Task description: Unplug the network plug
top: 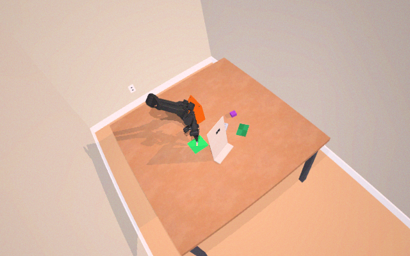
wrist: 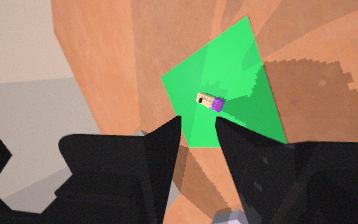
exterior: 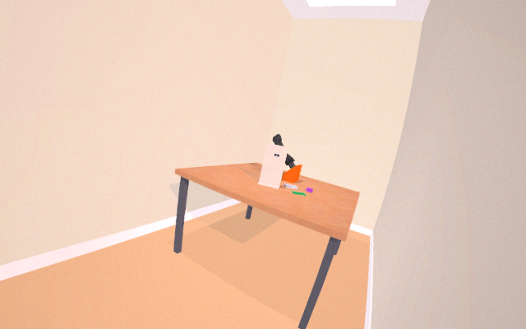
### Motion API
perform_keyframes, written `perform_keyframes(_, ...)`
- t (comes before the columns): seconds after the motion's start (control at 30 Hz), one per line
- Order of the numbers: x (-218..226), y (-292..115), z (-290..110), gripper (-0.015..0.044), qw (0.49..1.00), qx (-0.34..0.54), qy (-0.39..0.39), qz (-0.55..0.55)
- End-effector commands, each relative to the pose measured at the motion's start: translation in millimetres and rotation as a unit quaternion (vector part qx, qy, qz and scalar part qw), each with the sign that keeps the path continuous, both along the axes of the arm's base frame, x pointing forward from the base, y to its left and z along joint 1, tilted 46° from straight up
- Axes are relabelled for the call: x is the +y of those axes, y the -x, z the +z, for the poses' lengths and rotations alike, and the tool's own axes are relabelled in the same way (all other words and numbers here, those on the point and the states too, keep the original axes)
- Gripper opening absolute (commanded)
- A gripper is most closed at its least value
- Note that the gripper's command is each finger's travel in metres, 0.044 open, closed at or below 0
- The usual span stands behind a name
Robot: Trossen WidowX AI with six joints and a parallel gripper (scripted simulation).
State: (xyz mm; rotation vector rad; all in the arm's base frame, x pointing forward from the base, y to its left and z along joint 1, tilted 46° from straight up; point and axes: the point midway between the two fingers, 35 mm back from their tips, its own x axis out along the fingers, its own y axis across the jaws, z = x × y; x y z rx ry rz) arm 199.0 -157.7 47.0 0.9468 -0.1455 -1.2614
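From the wrist view, the two black fingers fill the bottom of the picture, parted by a moderate gap with nothing between them. The gripper hangs above the green square, holding nothing. Beyond the fingertips lies the plug, a small tan piece with a purple end, flat on the square near its middle and clear of both fingers. Shadow falls across part of the green.

Seen from the top view, the gripper points down over the square, where the plug shows as a pale speck. The black arm reaches in from the wall side of the table. Just beside the square stands the upright panel, pale, on an L-shaped foot, with a dark socket in its face. An orange wedge sits behind the arm. Past the panel lie a darker green patch and a small purple block, each apart from the others.
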Motion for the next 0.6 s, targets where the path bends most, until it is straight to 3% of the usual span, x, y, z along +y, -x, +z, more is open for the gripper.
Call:
perform_keyframes(0.0,1.9,-2.7,2.4,0.0156,1.000,-0.004,-0.001,-0.003)
perform_keyframes(0.57,12.0,-7.5,6.5,0.0156,1.000,-0.002,-0.009,-0.005)
